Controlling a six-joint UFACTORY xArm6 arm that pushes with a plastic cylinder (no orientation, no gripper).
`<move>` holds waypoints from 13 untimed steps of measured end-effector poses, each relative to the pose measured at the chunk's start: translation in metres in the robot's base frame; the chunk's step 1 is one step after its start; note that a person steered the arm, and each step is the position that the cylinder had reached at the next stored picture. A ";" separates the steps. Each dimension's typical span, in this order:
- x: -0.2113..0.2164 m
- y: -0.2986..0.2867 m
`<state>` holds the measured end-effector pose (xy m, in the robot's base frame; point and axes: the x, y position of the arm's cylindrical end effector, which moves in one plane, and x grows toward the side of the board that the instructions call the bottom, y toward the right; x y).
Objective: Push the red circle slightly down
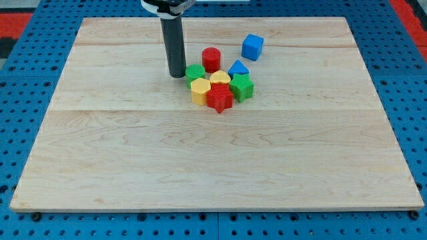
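Fingers there are none: my tip (pixel 177 75) ends an upright dark rod that comes down from the view's top and rests on the wooden board (pixel 133 167), holding nothing. It stands just left of the green block (pixel 194 72). Slightly up and right of my tip, the red circle (pixel 211 59) stands at the top of the cluster, beside the blue triangle (pixel 238 68).
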<state>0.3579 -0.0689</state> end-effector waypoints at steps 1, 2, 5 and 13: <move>0.000 0.004; 0.000 0.007; -0.011 0.008; -0.048 0.061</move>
<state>0.3098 -0.0079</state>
